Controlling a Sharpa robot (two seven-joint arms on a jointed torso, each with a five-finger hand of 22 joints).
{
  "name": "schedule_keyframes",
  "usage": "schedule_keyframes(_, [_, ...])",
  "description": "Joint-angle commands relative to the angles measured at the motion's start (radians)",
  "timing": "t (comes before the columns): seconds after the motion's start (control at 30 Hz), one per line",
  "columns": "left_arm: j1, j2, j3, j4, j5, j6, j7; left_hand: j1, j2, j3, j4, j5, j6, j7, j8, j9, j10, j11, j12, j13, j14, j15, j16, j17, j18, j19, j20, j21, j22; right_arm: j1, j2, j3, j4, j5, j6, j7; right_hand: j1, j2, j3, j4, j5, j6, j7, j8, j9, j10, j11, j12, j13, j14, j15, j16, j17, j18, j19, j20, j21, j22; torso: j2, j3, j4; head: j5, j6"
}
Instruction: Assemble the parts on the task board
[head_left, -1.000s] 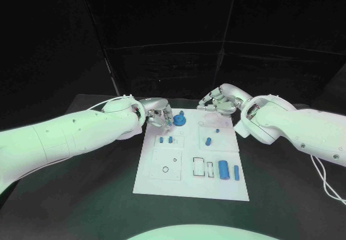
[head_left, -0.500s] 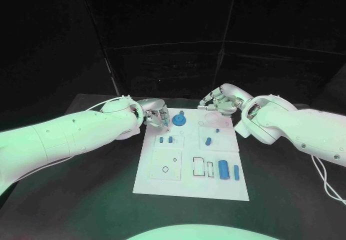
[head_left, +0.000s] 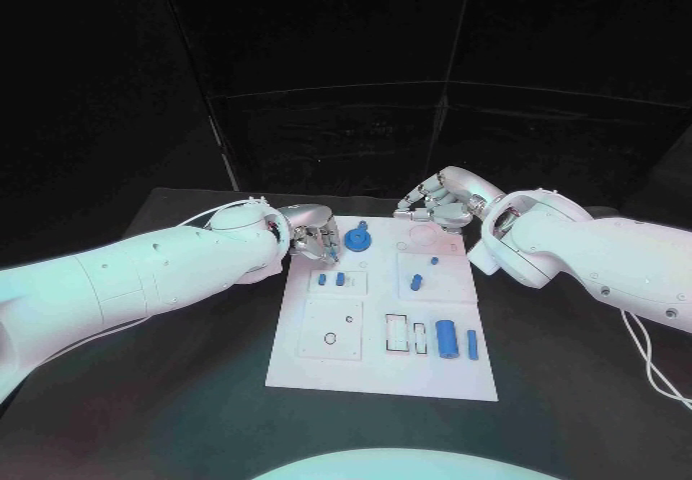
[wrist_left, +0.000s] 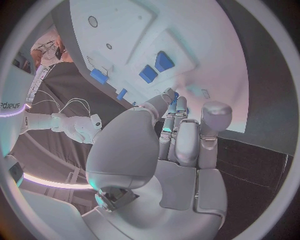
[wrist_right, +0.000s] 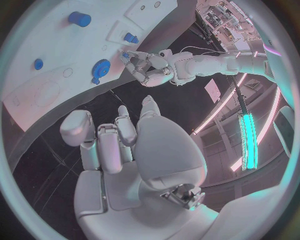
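The white task board (head_left: 378, 360) lies in the middle of the table. A blue gear (head_left: 358, 239) stands near its far edge. My left hand (head_left: 313, 238) hovers over the board's far left corner, just left of the gear, fingers curled, pinching a small blue part (wrist_left: 177, 95) at its fingertips. That part (wrist_right: 125, 55) also shows at the left hand (wrist_right: 153, 67) in the right wrist view. My right hand (head_left: 440, 205) sits over the far right corner, fingers curled in with nothing in them. Two small blue blocks (head_left: 330, 280) stand just nearer than the left hand.
More blue parts stay on the board: a peg (head_left: 417, 283), a smaller one (head_left: 434, 263), a cylinder (head_left: 449, 340) and a thin bar (head_left: 472, 345) beside open slots (head_left: 397, 333). Black table (head_left: 173, 400) surrounds the board.
My left hand has barely moved, just slightly sideways and lower, still just left of the gear. The right hand has stayed put.
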Motion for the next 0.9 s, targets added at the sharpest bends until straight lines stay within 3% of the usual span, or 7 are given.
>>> schedule_keyframes(0.03, [0.000, 0.003, 0.000, 0.001, 0.004, 0.015, 0.001, -0.008, 0.001, 0.005, 0.001, 0.000, 0.006, 0.000, -0.005, -0.002, 0.007, -0.001, -0.004, -0.001, 0.014, -0.002, 0.003, -0.001, -0.013, 0.003, -0.002, 0.003, -0.001, 0.002, 0.001, 0.001, 0.001, -0.001, -0.004, 0.008, 0.000, 0.006, -0.005, -0.002, 0.006, 0.001, -0.003, 0.004, 0.000, -0.001, -0.006, 0.001, 0.001, 0.062, -0.007, -0.005, 0.054, 0.010, -0.004, -0.004, -0.003, 0.001, 0.000, -0.0001, 0.0002, 0.000, -0.001])
schedule_keyframes(0.9, [-0.003, 0.021, -0.001, -0.008, 0.004, 0.028, -0.013, -0.009, 0.000, 0.005, 0.001, 0.000, 0.007, -0.001, -0.005, -0.002, 0.007, -0.002, -0.005, -0.001, 0.014, -0.002, 0.003, -0.003, -0.013, 0.002, -0.002, 0.002, -0.002, 0.002, 0.003, 0.001, 0.002, -0.001, -0.003, 0.009, 0.000, 0.006, -0.005, -0.002, 0.006, 0.001, -0.003, 0.004, 0.000, -0.001, -0.006, 0.001, 0.001, 0.062, -0.007, -0.005, 0.054, 0.010, -0.004, -0.004, -0.003, 0.001, 0.000, 0.0005, -0.0008, -0.003, -0.003])
